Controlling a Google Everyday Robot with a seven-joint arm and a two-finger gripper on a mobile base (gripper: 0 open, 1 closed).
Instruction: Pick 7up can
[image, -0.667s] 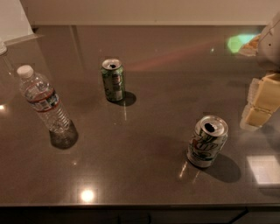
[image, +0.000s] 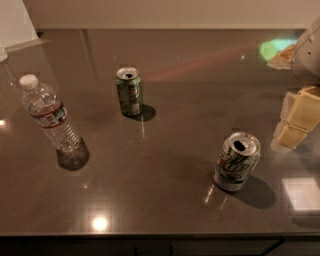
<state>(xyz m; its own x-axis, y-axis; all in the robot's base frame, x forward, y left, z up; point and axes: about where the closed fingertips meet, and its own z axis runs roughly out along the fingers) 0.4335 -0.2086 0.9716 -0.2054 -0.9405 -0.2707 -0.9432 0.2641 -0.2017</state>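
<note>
While our cream gripper (image: 298, 120) hangs at three o'clock, the silver-white 7up can (image: 237, 161) stands apart at five o'clock. The gripper is wide open, not clenched.

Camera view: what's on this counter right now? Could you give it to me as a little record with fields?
surface: dark glossy countertop
7up can: upright, top opened, front right
green can: upright, top opened, further back, left of centre
water bottle: upright, white cap, left side
gripper: right edge of view, behind and right of the 7up can, apart from it, holding nothing
</note>
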